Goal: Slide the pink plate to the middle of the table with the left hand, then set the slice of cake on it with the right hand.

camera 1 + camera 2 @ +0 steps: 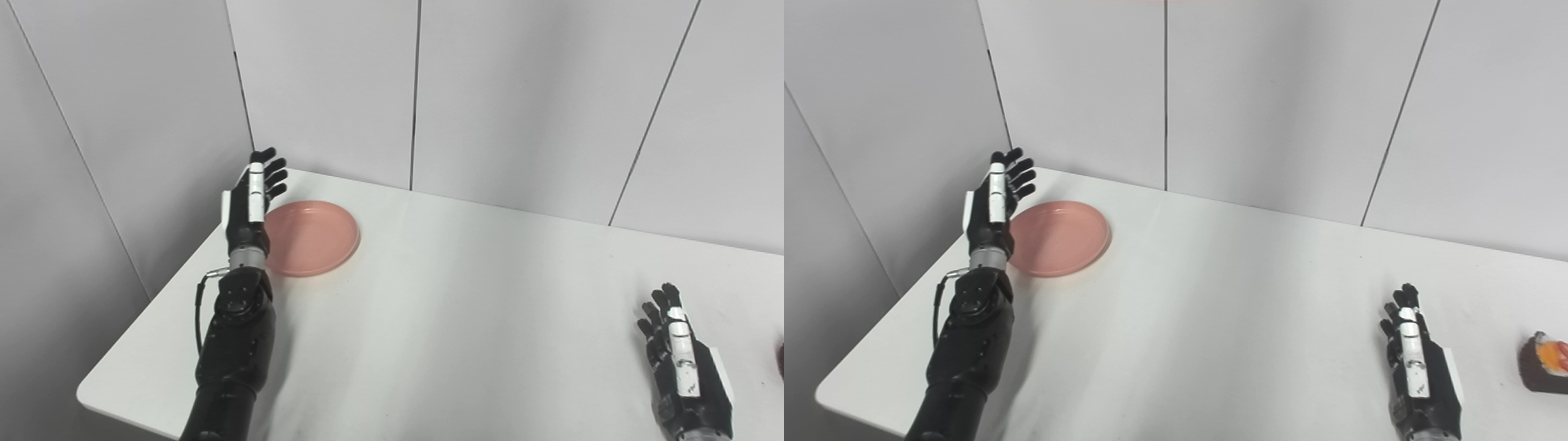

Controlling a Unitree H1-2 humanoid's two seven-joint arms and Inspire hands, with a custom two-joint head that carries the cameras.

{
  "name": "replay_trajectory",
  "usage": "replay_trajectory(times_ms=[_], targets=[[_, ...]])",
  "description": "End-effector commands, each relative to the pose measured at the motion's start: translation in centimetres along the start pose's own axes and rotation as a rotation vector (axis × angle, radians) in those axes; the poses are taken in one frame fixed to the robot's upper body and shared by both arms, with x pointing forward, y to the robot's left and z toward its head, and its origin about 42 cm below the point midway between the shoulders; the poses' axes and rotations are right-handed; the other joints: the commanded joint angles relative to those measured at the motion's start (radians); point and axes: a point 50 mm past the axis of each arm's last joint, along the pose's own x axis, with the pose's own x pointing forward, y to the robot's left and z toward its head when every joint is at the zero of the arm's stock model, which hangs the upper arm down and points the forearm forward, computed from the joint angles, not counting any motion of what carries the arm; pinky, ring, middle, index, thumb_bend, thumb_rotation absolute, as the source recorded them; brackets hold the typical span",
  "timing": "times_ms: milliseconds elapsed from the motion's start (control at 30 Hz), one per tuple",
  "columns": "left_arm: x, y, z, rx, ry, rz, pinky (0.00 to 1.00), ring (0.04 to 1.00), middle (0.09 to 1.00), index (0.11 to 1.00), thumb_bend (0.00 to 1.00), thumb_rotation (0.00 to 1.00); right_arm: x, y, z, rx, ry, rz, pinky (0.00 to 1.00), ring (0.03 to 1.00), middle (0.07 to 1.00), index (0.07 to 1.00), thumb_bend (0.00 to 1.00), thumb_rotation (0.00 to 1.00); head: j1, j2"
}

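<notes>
Left eye view: pink plate (312, 237) lies flat near the table's (465, 318) far-left corner, well short of the middle. Left hand (252, 202) stands edge-on just beside the plate's left rim, fingers straight and apart, holding nothing; contact unclear. Right hand (683, 367) waits near the right edge, fingers apart, empty.

Right eye view: slice of cake (1546, 362) sits at the far right, just beside the right hand, partly cut off by the frame.

Judgement: push step has not started yet. Keep the palm low against the rim and press sideways, so the plate slides without tipping. Plate is round, so no long axis; the cake's heading cannot be told.
</notes>
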Motion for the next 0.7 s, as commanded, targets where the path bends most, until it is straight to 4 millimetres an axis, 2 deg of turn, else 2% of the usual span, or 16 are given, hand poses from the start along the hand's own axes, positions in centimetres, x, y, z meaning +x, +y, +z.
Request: replay_trajectory(times_ms=[0,133,300,533,667], targets=[[2.2,-0.1,3.0,-0.022,-0.124,0.022,0.75,0.762,0.758,0.759,0.67,1.00,0.0,0.0,0.9,-0.011,-0.071,0.011,1.00,1.000,1.000,1.000,0.51,0.89,0.000,0.001],[3.0,1.6,2.4,-0.002,-0.128,0.094,0.72,0.734,0.729,0.728,0.66,1.00,-0.1,0.1,1.0,-0.021,-0.075,0.016,1.00,1.000,1.000,1.000,0.51,0.91,0.001,-0.001],[3.2,2.6,1.7,0.050,-0.128,0.151,0.72,0.723,0.716,0.710,0.66,1.00,-0.2,0.2,1.1,-0.026,-0.077,0.015,1.00,1.000,1.000,1.000,0.50,0.91,-0.002,0.000],[3.4,3.4,0.2,0.070,-0.102,0.180,0.75,0.738,0.735,0.719,0.64,1.00,-0.1,0.3,1.1,-0.023,-0.081,0.014,1.00,1.000,1.000,1.000,0.51,0.89,-0.004,0.001],[3.5,3.7,-0.5,0.105,-0.090,0.179,0.78,0.761,0.752,0.735,0.66,1.00,-0.1,0.4,1.2,-0.020,-0.082,0.016,1.00,1.000,1.000,1.000,0.52,0.88,-0.005,0.003]])
